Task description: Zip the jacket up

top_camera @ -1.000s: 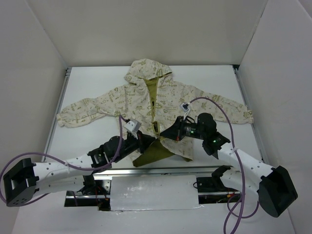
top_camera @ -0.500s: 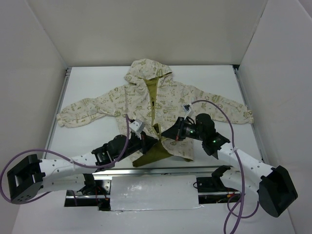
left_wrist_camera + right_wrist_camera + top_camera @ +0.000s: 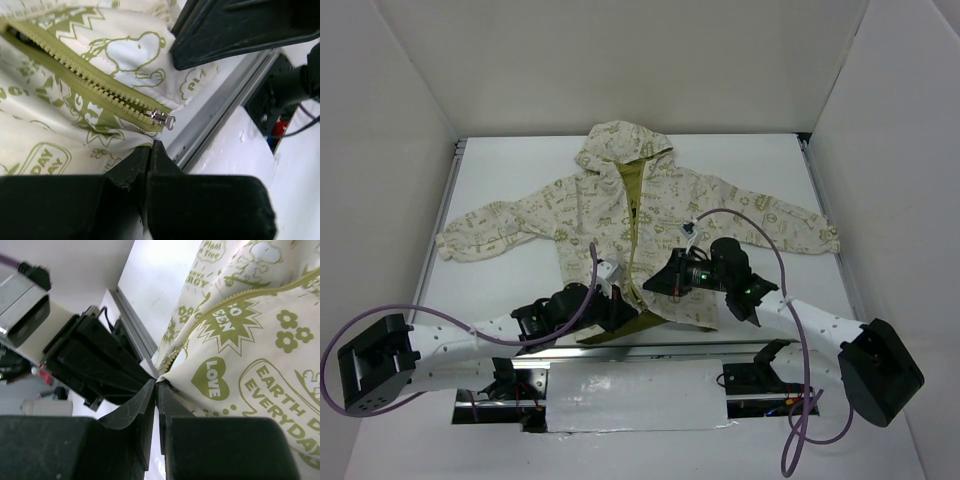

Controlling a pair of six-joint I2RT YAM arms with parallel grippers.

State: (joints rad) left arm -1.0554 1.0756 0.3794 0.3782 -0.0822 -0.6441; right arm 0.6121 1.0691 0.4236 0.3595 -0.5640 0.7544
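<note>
The jacket [image 3: 610, 205] lies flat on the white table, hood at the far side and sleeves spread wide. Its cream fabric carries olive doodle prints, and its front is unzipped. In the left wrist view the silver zipper slider [image 3: 161, 118] sits at the bottom end of the olive teeth. My left gripper [image 3: 150, 145] is shut on the jacket's bottom hem just below the slider, also seen from above [image 3: 630, 302]. My right gripper [image 3: 157, 382] pinches the hem corner of the jacket [image 3: 250, 340] with only a hairline slit between its fingers, close beside the left gripper [image 3: 650, 287].
An aluminium rail [image 3: 650, 348] runs along the table's near edge right under both grippers. A silver taped plate [image 3: 635, 395] lies between the arm bases. White walls enclose the table on three sides. Purple cables [image 3: 760, 225] loop over the arms.
The left gripper has moved down and the right gripper has moved down less. The folded-out olive lining flap has shrunk.
</note>
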